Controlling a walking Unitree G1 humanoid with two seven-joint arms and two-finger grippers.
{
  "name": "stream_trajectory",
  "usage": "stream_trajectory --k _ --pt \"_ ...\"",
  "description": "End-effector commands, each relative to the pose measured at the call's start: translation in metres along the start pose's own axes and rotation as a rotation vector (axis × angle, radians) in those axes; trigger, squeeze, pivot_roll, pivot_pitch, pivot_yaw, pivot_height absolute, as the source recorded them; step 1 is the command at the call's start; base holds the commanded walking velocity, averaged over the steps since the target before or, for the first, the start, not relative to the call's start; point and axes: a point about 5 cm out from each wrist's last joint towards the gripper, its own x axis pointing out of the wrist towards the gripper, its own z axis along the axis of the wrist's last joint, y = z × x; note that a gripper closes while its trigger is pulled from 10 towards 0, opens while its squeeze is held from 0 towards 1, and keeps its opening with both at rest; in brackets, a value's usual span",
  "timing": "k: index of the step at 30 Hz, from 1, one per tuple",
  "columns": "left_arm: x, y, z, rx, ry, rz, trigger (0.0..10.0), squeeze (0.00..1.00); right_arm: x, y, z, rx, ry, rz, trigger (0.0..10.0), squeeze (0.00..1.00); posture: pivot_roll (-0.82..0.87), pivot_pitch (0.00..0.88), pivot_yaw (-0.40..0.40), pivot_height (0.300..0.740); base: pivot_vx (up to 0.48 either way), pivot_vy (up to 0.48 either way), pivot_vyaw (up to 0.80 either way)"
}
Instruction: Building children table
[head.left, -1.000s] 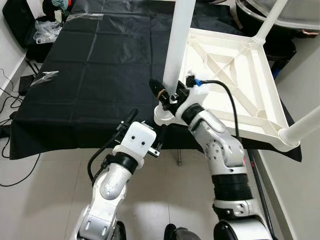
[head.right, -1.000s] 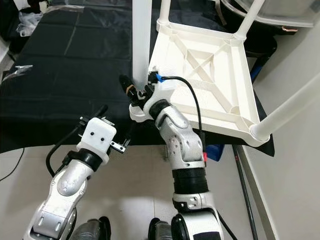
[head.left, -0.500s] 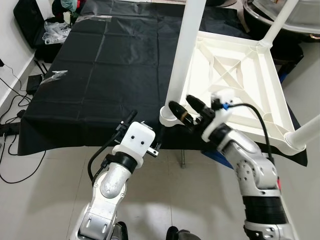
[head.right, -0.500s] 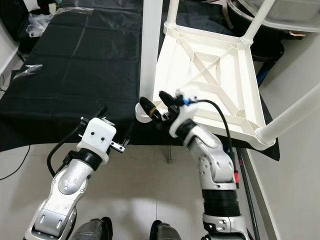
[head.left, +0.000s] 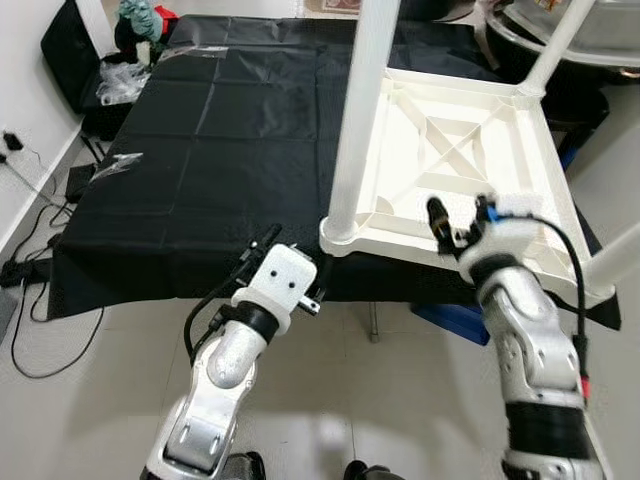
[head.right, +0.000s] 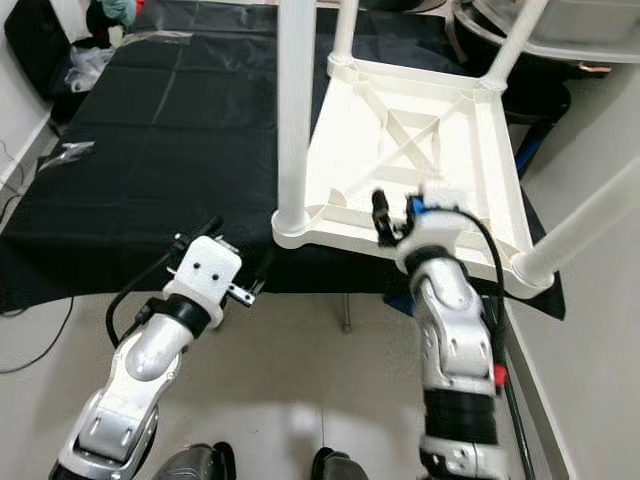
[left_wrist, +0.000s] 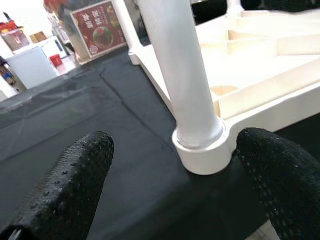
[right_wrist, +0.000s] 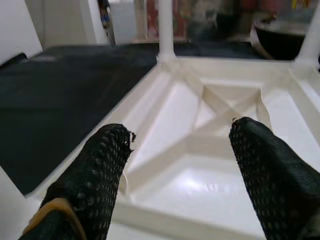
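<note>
On the black-draped bench (head.left: 200, 150), the upturned table (head.left: 470, 165) has legs fitted; my right pincer (head.left: 458, 217) is released over its near edge, the left pincer (left_wrist: 165, 175) spread before the near leg (head.left: 355, 120), so next I'd check that leg's seating.

Black cloth (head.left: 220, 150) covers the work surface; clear plastic bag (head.left: 115, 162) on a chair beside it, cables (head.left: 30, 300) on the tile floor (head.left: 90, 400) at left.

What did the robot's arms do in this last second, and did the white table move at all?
The right gripper let go of the near table leg, swung to the robot's right, and now hovers with open jaws at the upturned table's front edge. The left gripper and table stayed put.
</note>
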Motion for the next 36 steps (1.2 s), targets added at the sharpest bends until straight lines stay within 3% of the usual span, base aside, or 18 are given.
stream_trajectory --k 1,4,6,9,11,16,17,18,21,31,34,36 --pt "0.001 -0.001 -0.007 -0.002 0.026 -0.018 10.0 0.00 -0.001 0.012 0.002 0.001 0.009 0.071 10.0 0.00 0.13 0.128 -0.047 0.740 0.000 0.000 0.00" --pt "0.003 -0.003 -0.006 -0.012 0.028 -0.043 10.0 0.00 -0.001 0.027 0.018 0.118 -0.091 0.159 10.0 0.00 0.13 0.124 -0.044 0.740 0.000 0.000 0.00" --pt "0.003 -0.004 -0.009 -0.023 0.056 -0.055 10.0 0.00 0.001 0.027 0.021 0.042 -0.108 0.134 10.0 0.00 0.13 0.118 -0.051 0.740 0.000 0.000 0.00" --pt "0.002 -0.005 -0.011 -0.005 0.072 -0.053 10.0 0.00 0.003 0.026 0.019 0.057 -0.096 0.122 10.0 0.00 0.14 0.113 -0.049 0.740 0.000 0.000 0.00" --pt "0.000 -0.004 -0.014 0.009 0.079 -0.048 10.0 0.00 0.002 0.028 0.015 0.124 -0.063 0.167 10.0 0.00 0.13 0.110 -0.048 0.740 0.000 0.000 0.00" --pt "0.000 -0.004 -0.016 0.009 0.086 -0.048 10.0 0.00 0.002 0.028 0.014 0.106 -0.064 0.174 10.0 0.00 0.13 0.108 -0.049 0.740 0.000 0.000 0.00" --pt "0.000 -0.004 -0.017 0.008 0.088 -0.053 10.0 0.00 0.001 0.020 0.009 0.035 -0.044 0.123 10.0 0.00 0.13 0.106 -0.049 0.740 0.000 0.000 0.00" --pt "0.000 -0.004 -0.017 0.008 0.088 -0.053 10.0 0.00 0.001 0.020 0.009 0.035 -0.044 0.123 10.0 0.00 0.13 0.106 -0.049 0.740 0.000 0.000 0.00" --pt "0.009 -0.002 -0.019 0.013 0.088 -0.094 10.0 0.00 -0.003 -0.019 -0.004 -0.145 0.027 -0.150 10.0 0.00 0.12 0.101 -0.043 0.740 0.000 0.000 0.00" --pt "0.021 0.001 -0.024 0.031 0.107 -0.121 10.0 0.00 -0.011 -0.031 -0.013 -0.156 0.083 -0.270 10.0 0.00 0.13 0.103 -0.040 0.740 0.000 0.000 0.00" --pt "0.028 0.007 -0.026 0.042 0.111 -0.104 10.0 0.00 -0.026 -0.027 -0.033 -0.105 0.166 -0.279 10.0 0.00 0.12 0.110 -0.033 0.740 0.000 0.000 0.00" --pt "0.036 0.014 -0.028 0.063 0.114 -0.081 10.0 0.00 -0.046 -0.027 -0.053 -0.087 0.245 -0.291 10.0 0.00 0.12 0.117 -0.021 0.740 0.000 0.000 0.00"
